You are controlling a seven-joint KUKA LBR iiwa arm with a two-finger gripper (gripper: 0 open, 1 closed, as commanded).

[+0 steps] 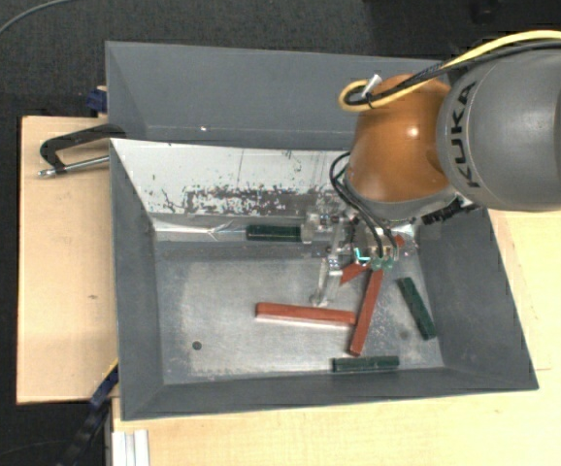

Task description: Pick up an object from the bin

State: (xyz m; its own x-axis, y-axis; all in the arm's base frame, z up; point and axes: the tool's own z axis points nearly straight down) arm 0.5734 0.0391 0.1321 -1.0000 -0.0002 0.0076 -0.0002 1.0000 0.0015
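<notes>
Orange wrist cover [397, 144] is topmost and closest to the lens. The grey arm link [523, 124] comes in from the right with a yellow cable [494, 51] looped over it. Below the cover hangs the pincer [327, 294], down inside the bin [213, 289], right of centre. Can't tell if the pincer is open or closed: from this angle its tip is a small metallic tangle, and nothing is clearly gripped.

Thing under it: flat red bar [303, 314], lying roughly crosswise on the bin floor, centre to right of centre. Pincer tip sits just over the bar's right part; contact or gap, can't tell.

Next out: tilted red stick [366, 309], running from beside the pincer's right side down toward the front wall. Its lower part meets the right end of the flat red bar and looks to be touching it. Its upper end is tucked under the wrist hardware, so whether it's in the pincer can't be told.

Further out are three dark green pieces, all apart from each other:
- right green stick [416, 309]: slanted, just right of the tilted red stick, near the right wall
- front green stick [365, 364]: flat along the front wall, near the red stick's lower end
- back green stick [273, 231]: against the back wall, left of the pincer

Small dark speck [196, 347] on the floor front-left, well apart from everything.
</notes>
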